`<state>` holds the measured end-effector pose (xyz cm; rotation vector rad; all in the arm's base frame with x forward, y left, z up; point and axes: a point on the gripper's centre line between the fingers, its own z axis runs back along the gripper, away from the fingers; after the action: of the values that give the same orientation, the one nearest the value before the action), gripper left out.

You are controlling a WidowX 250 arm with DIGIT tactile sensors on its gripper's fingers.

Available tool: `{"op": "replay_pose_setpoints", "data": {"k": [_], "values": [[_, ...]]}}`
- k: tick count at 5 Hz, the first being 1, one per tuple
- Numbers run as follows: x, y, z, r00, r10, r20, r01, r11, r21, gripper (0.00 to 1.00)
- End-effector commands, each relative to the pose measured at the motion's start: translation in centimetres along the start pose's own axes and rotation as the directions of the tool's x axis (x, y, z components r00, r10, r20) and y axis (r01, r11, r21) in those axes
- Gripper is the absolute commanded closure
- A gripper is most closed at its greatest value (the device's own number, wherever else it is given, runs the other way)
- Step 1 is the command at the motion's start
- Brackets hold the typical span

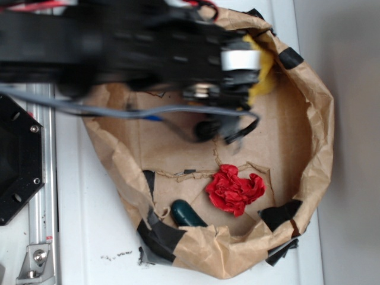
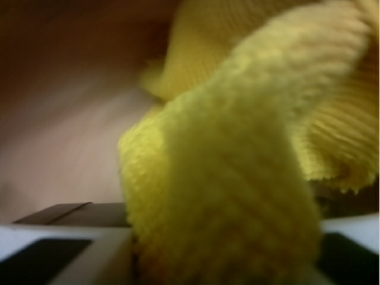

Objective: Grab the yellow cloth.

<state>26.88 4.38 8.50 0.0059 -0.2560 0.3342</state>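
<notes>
The yellow cloth (image 1: 263,70) shows in the exterior view as a bright yellow patch at the upper right inside the brown paper bag (image 1: 317,142), mostly hidden behind my arm. My gripper (image 1: 252,77) is at the cloth, blurred. In the wrist view the yellow cloth (image 2: 237,178) fills most of the frame, a thick terry fold running down between the two fingers (image 2: 65,249), which press against it on both sides. The gripper (image 2: 222,267) is shut on the cloth.
A red ruffled cloth (image 1: 234,190) lies on the bag's floor lower down. A dark green object (image 1: 187,215) sits by the bag's lower wall. Black tape patches mark the bag's rim. A black base plate (image 1: 18,157) is at the left.
</notes>
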Motion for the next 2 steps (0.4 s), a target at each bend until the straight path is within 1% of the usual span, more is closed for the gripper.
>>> {"op": "replay_pose_setpoints", "data": {"k": [1,2], "values": [[-2.05,0.25,5.21,0.979,-0.163,-0.125,0.156,0.985,-0.069,1.00],[-2.13,-0.21,5.27,0.977,-0.139,-0.161,0.133,0.990,-0.051,1.00]]}}
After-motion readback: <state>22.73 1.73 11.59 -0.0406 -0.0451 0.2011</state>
